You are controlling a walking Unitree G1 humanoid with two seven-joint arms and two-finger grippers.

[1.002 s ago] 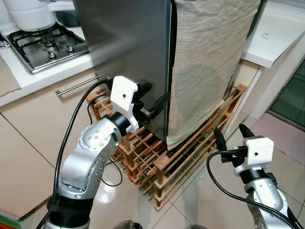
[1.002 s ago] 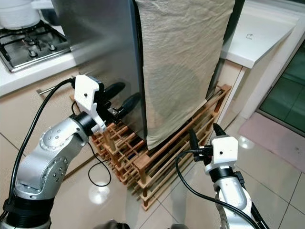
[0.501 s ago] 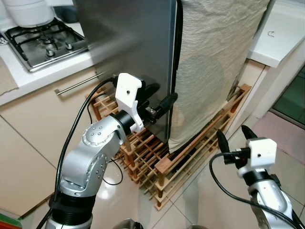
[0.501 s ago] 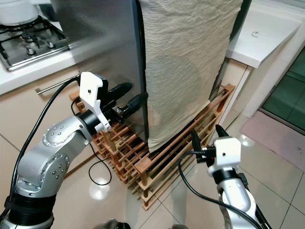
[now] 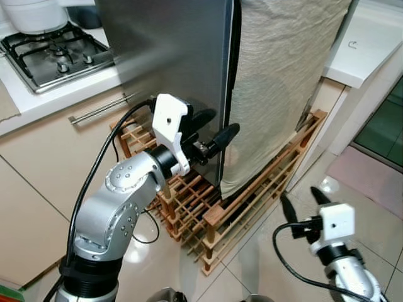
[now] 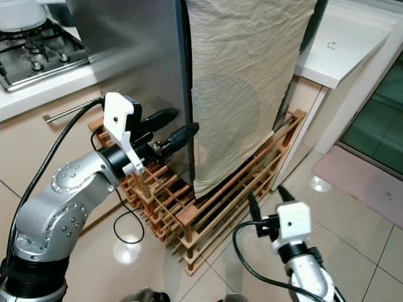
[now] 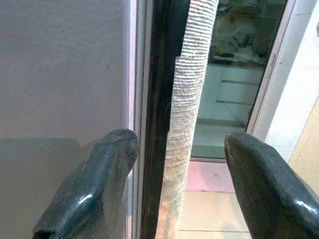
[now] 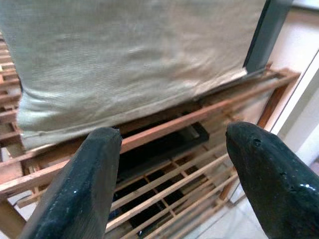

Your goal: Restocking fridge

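A steel-grey fridge (image 5: 170, 56) stands on a wooden slat rack (image 5: 239, 207), its front draped with a beige cloth (image 5: 277, 82). My left gripper (image 5: 217, 129) is open at the fridge's front corner; one black finger (image 7: 94, 189) lies against the steel side, the other finger (image 7: 264, 189) reaches past the dark door gap (image 7: 159, 99) and the cloth's edge (image 7: 187, 109). My right gripper (image 5: 301, 204) hangs open low at the right, above the tiled floor, apart from the rack. Its fingers (image 8: 79, 184) frame the rack and the cloth's lower hem (image 8: 129, 94).
A gas hob (image 5: 53, 56) and a white pot (image 5: 31, 16) sit on the counter at left, above a drawer with a bar handle (image 5: 101, 108). A white countertop (image 5: 365, 44) lies to the right. Glossy floor tiles (image 5: 371, 170) spread at the right, beside a dark glass door.
My left gripper has reached further forward, its outer finger now past the fridge's front corner. The right gripper has dropped lower in view. The camera has shifted slightly.
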